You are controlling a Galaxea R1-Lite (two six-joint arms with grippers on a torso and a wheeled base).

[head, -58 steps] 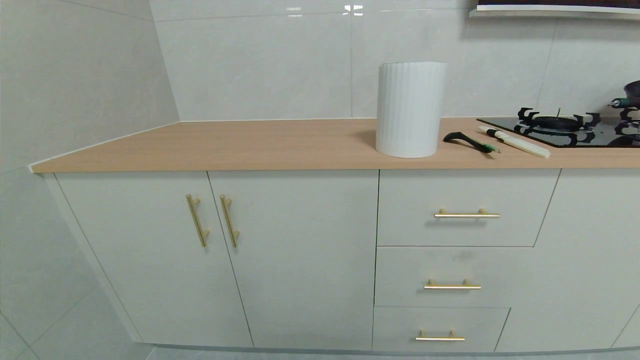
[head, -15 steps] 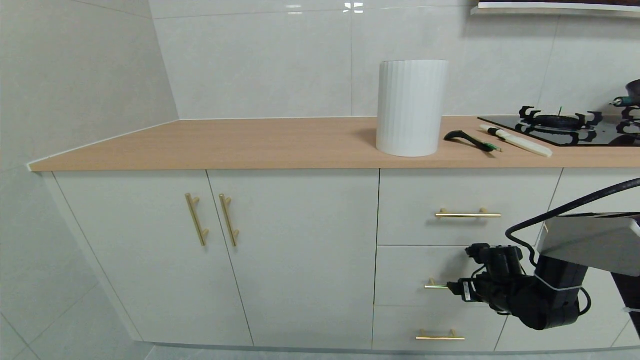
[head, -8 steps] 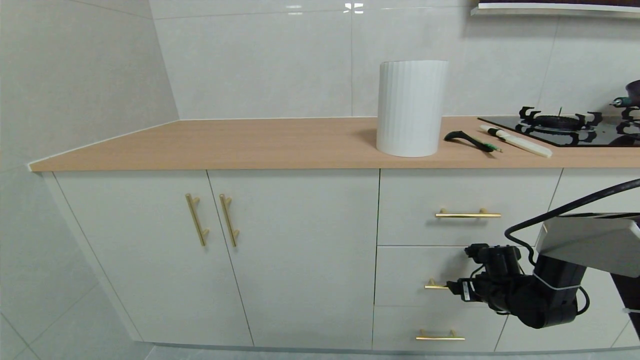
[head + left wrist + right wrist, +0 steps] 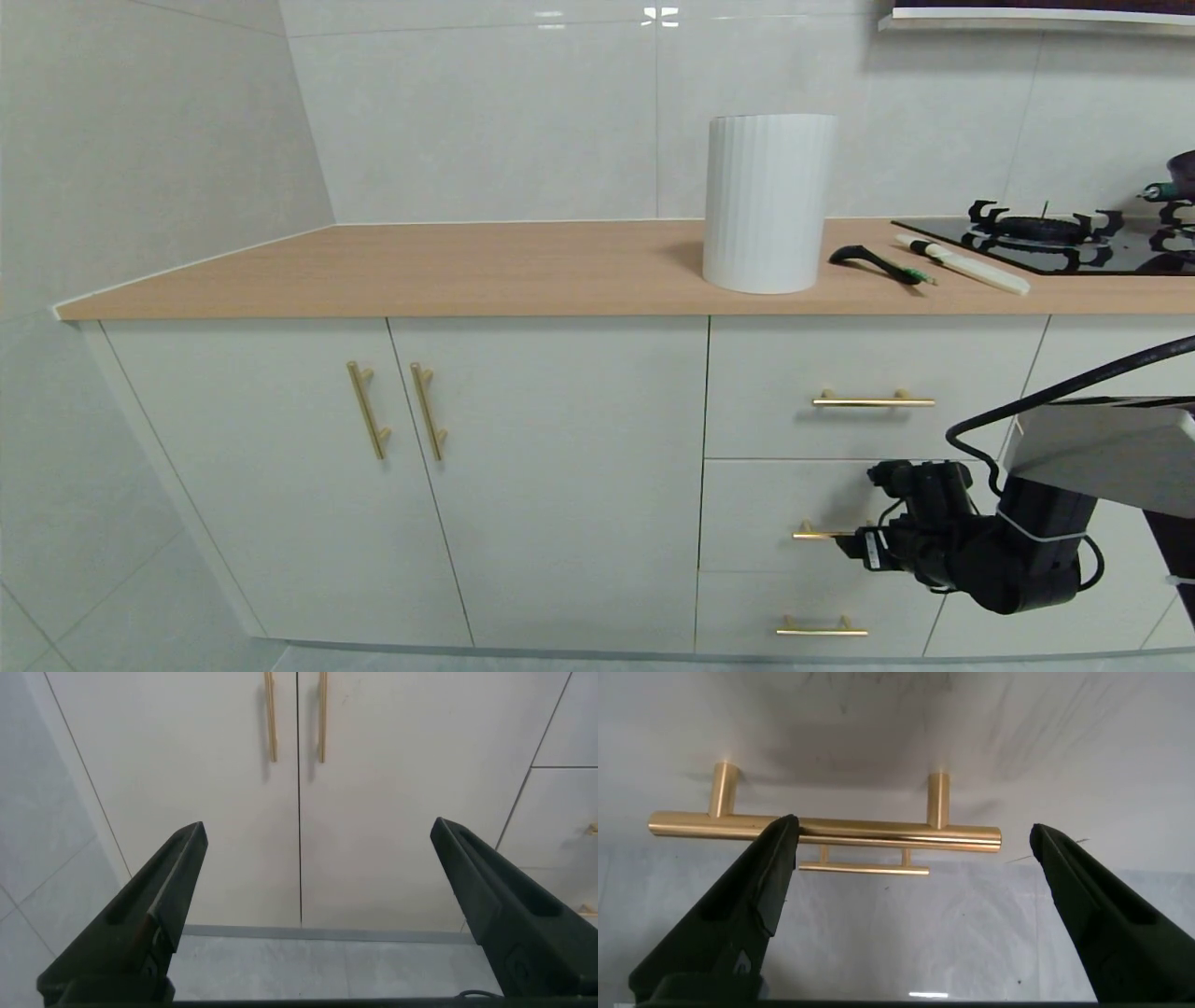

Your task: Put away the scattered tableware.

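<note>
Since the tableware lies out on the countertop [image 4: 467, 271] just beside the white ribbed canister [image 4: 766, 201], on its hob [image 4: 1036, 245] side, with a black-handled utensil [image 4: 878, 264] nearest it and a long cream utensil [image 4: 966, 264] just past that, the step in hand looks to be opening a drawer to take them. The right gripper [image 4: 851, 540] sits well below the canister at the middle drawer handle [image 4: 817, 535], spread wide and grasping nothing. The right wrist view gives what the head view cannot. The right gripper [image 4: 910, 845] has its jaws opening along the bar of the middle drawer handle [image 4: 827, 831] rather than across it, and off-centre. One end of the bar runs behind a finger and the other stops short of the opposite finger. Clamping from this pose would likely pinch badly, so a roll of the wrist to close across the bar, centred between its two posts, seems wise. A straight, level pull should follow. How far the fingertips stand from the bar is hard to judge; they are probably just short of it. The bottom drawer handle [image 4: 864, 868] shows beyond. The left wrist view adds the left gripper [image 4: 318, 835], likewise open and empty, facing the cabinet doors [image 4: 392, 812] below and left of the canister.
</note>
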